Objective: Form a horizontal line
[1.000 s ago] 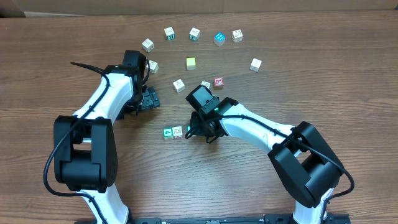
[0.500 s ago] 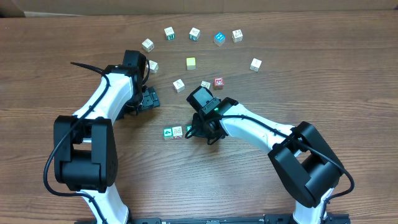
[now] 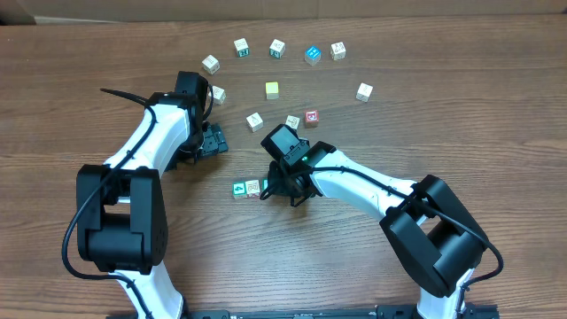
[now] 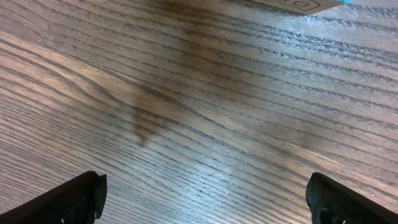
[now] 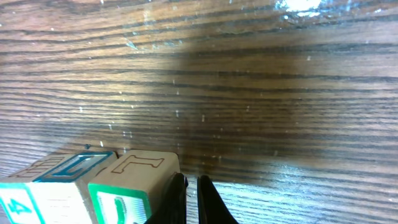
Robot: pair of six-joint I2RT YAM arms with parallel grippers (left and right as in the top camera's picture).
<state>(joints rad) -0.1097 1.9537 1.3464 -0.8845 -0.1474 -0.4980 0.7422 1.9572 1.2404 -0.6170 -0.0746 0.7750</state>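
**Row begun near the arms; right gripper shut at the L cube**

Nearest the arms, the row (image 3: 245,188) lies on the table (image 3: 443,133). From overhead two of its cubes show, touching: a green cube (image 3: 238,189) with a white mark, then a white cube (image 3: 252,187) to its right. The right gripper (image 3: 273,184) covers whatever lies next in line.

In the right wrist view three cubes sit side by side. The L cube (image 5: 134,180) has an "L" cut into its bare wooden top and a green front face. The 4 cube (image 5: 46,186) at the far left carries a teal "4". The right gripper (image 5: 191,182) has its fingers pressed together, holding nothing, just beside the L cube; whether they touch it cannot be told.

The left gripper (image 3: 213,140) is spread wide over bare wood (image 4: 204,186).

Farther back stand eleven loose cubes.
- Three come first: two pale (image 3: 254,121) (image 3: 293,121), and one red cube (image 3: 312,116) well apart from the row.
- Then three more: a pale one (image 3: 218,94) by the left arm, the yellow cube (image 3: 272,89), and a pale one (image 3: 364,91).
- Farthest is an arc of five, four pale (image 3: 210,63) and one blue cube (image 3: 313,55); their lettering is too small to read.
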